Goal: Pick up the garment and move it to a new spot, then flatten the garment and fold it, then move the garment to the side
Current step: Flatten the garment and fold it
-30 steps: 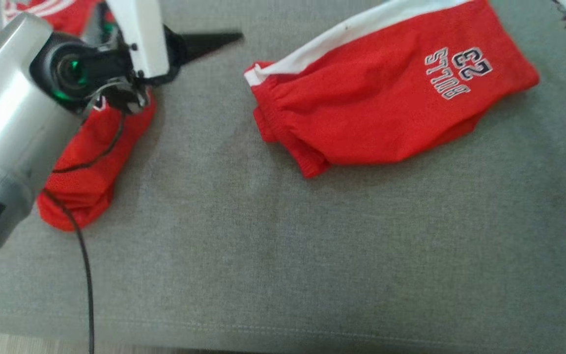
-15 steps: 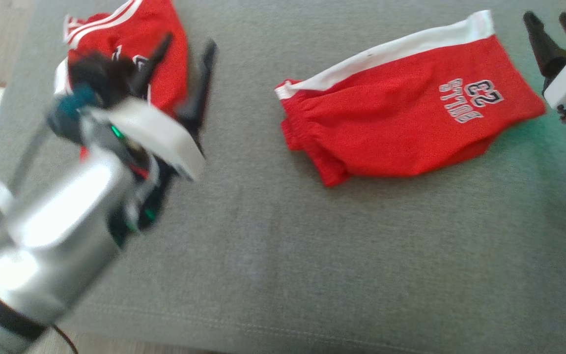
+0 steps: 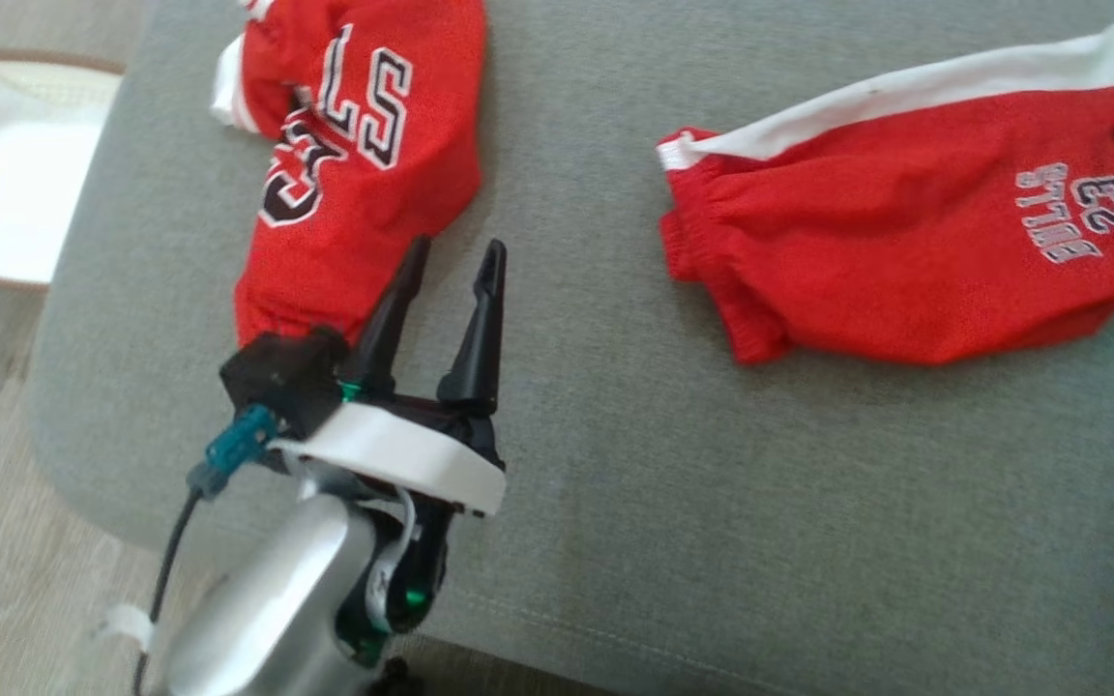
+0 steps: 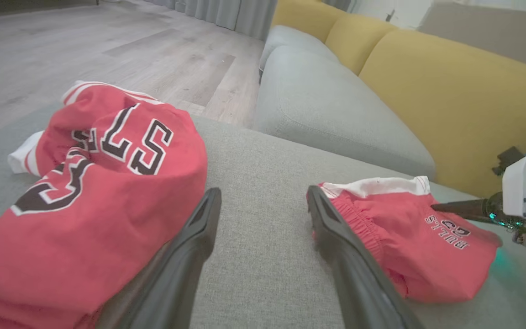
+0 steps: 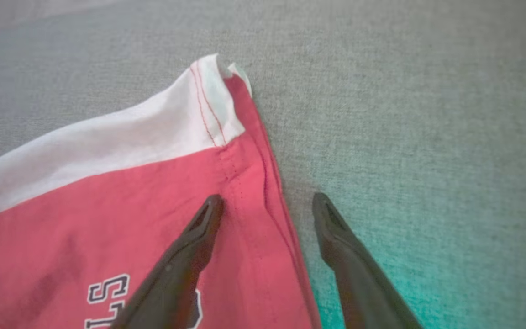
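Red shorts (image 3: 886, 261) with the white side stripe and "BULLS 23" print are lying folded on the grey cushion (image 3: 615, 483), off toward the right side in the head view. The elastic waistband points to the middle of the cushion.

The right wrist view is the only one that gets the hem corner up close. The right gripper (image 5: 266, 198) has its fingers spread wide, straddling the red side edge of the shorts, one finger over cloth and the other over bare cushion. Nothing is pinched between them, and I can't tell if they're actually touching down. There's also a greenish glow (image 5: 381, 274) on the fabric there.

Over on the left is a crumpled red jersey (image 3: 364, 174) with big black lettering, well apart from the shorts. The left gripper (image 3: 456, 245) sits at its near edge, also spread wide and empty. From the head view, one fingertip overlaps the jersey's lower edge, while the other is over grey.

The left wrist view adds the room: yellow sofa backs (image 4: 427, 91) behind the cushion, and a wood floor (image 4: 107, 45). The head view has a white thing (image 3: 6, 164) on the floor by the cushion's left corner.
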